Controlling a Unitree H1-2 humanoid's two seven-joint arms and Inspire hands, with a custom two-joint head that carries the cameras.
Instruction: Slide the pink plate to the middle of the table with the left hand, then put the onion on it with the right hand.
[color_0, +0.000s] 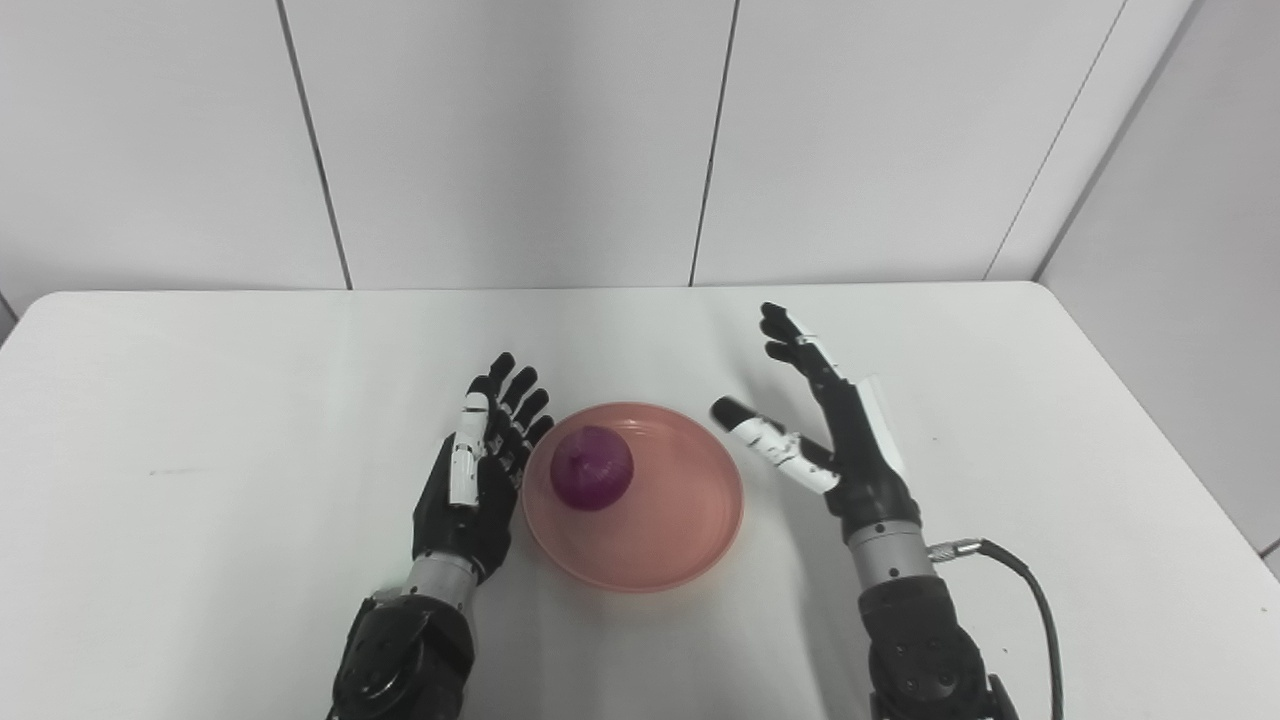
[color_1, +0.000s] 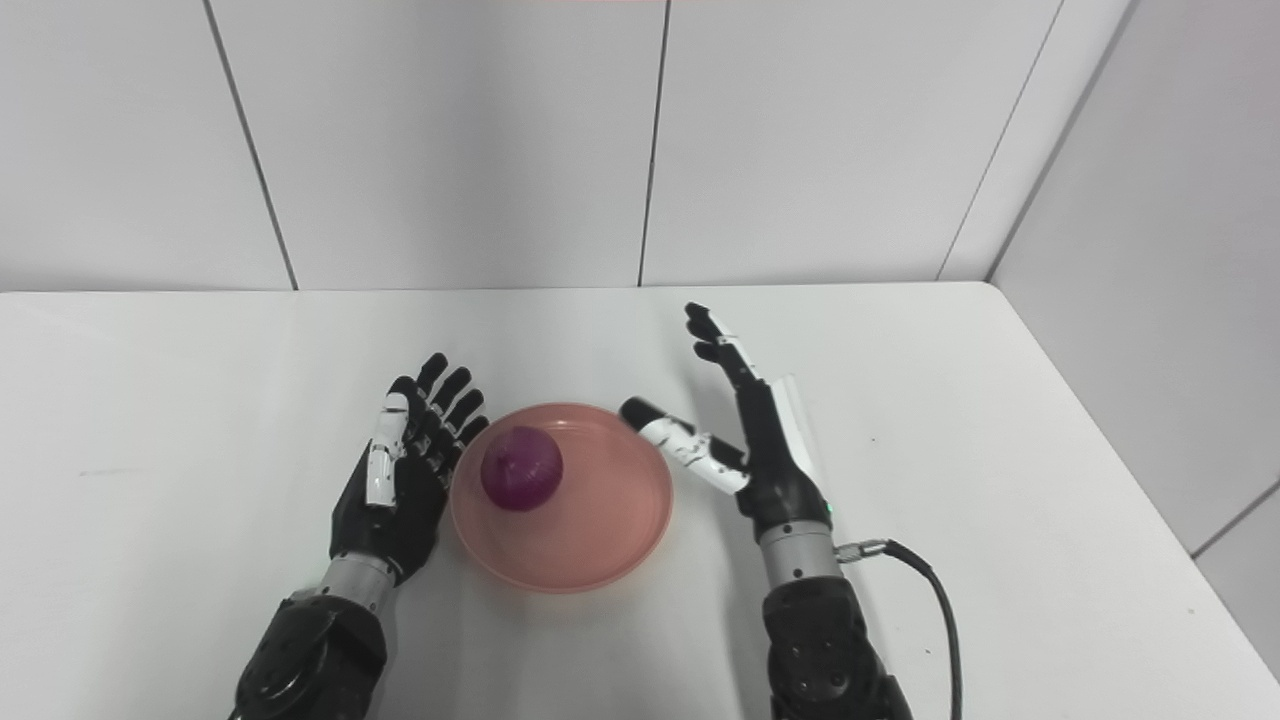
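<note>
The pink plate (color_0: 690, 530) lies near the middle of the white table, toward the front. A purple onion (color_0: 592, 468) rests inside it, on the plate's left half. My left hand (color_0: 480, 470) stands open on edge just left of the plate, its fingers close to the rim, holding nothing. My right hand (color_0: 825, 430) is open to the right of the plate, fingers spread and pointing away, thumb (color_0: 765, 440) reaching toward the plate's rim. Whether either hand touches the plate is unclear.
The white table (color_0: 200, 400) runs back to a white panelled wall (color_0: 500, 140). A black cable (color_0: 1030, 590) loops out from my right wrist over the table's front right area. No other objects lie on the table.
</note>
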